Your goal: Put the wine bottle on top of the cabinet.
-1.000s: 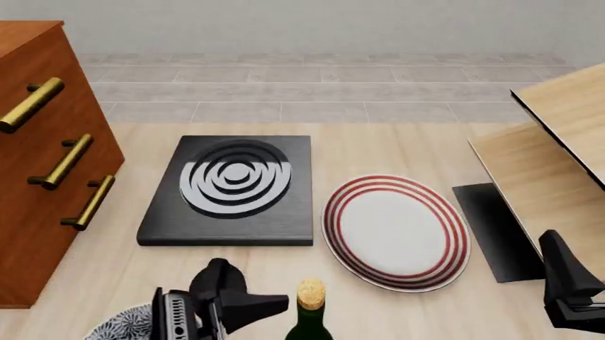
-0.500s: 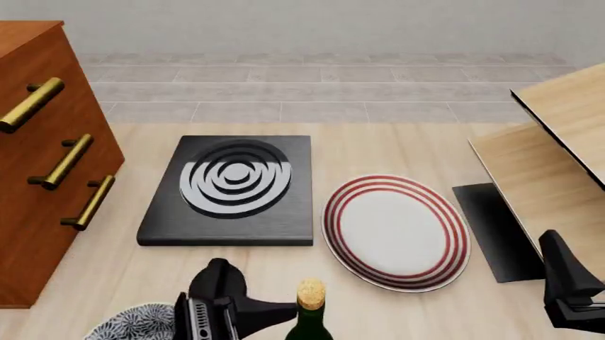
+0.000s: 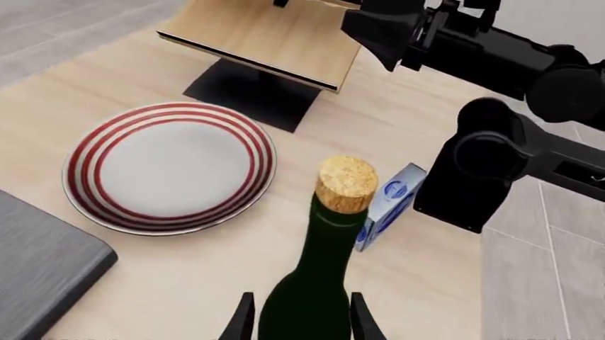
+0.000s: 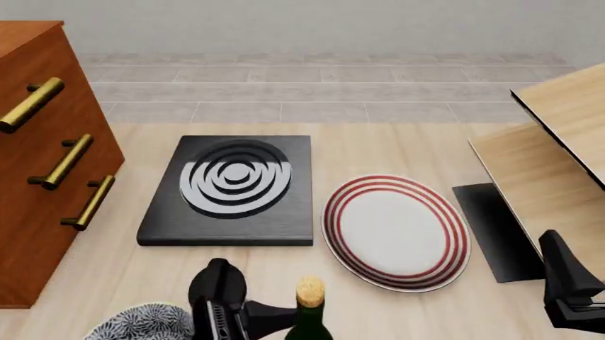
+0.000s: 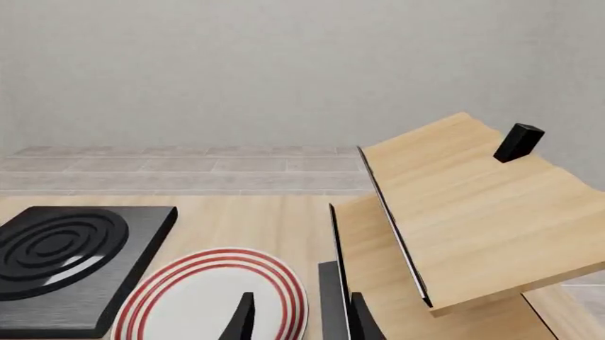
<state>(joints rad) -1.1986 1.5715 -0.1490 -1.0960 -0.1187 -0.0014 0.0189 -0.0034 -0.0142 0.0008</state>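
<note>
Wine bottle (image 3: 312, 297) of dark green glass with a rough tan cork stands upright at the table's near edge, between your left gripper's (image 3: 300, 320) black fingers (image 3: 242, 322), which flank its shoulder; contact isn't discernible. Beside it lies a round white plate with red rings (image 4: 397, 231). Leftward rises the reddish-brown wooden cabinet with brass bar handles (image 4: 38, 170). Your right gripper (image 5: 300, 319) hangs parted, empty.

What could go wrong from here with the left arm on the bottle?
The left gripper sits around the wine bottle at its shoulder, so the body below could swing during the lift. The plate and burner lie close by, and the cabinet top is high, so the swing could clip its edge.
</note>
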